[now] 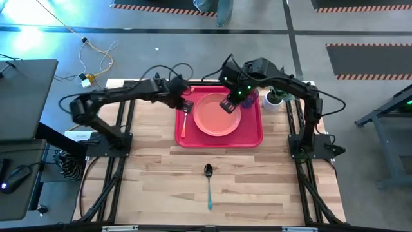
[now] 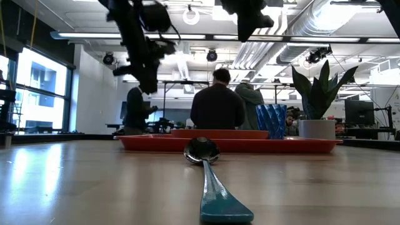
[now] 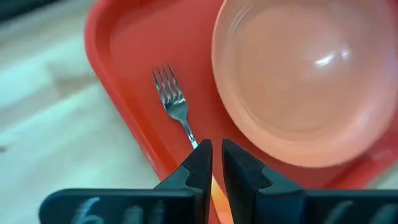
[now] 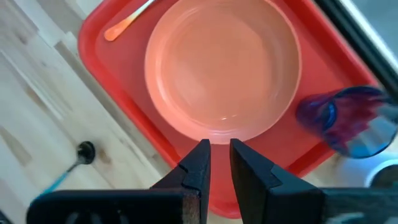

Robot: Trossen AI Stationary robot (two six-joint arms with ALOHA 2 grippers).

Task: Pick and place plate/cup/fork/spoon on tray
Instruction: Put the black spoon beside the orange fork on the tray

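Note:
The red tray (image 1: pixel 252 136) lies at the table's far middle. On it the pink plate (image 1: pixel 217 115) lies flat, the fork (image 1: pixel 184 124) lies along the left rim with its orange handle toward the near edge, and the blue cup (image 1: pixel 252 96) stands in the far right corner. The spoon (image 1: pixel 208 182) lies on the bare table, near the front. My left gripper (image 3: pixel 216 158) hovers shut above the fork (image 3: pixel 169 93), well clear of the tray in the low view (image 2: pixel 149 81). My right gripper (image 4: pixel 219 155) hovers slightly open above the plate's (image 4: pixel 224 68) rim, beside the cup (image 4: pixel 345 118).
A white pot with a green plant (image 1: pixel 274 99) stands just off the tray's far right corner, close to my right arm. The wooden table (image 1: pixel 154 180) lies open around the spoon. People stand in the room behind the table (image 2: pixel 217 103).

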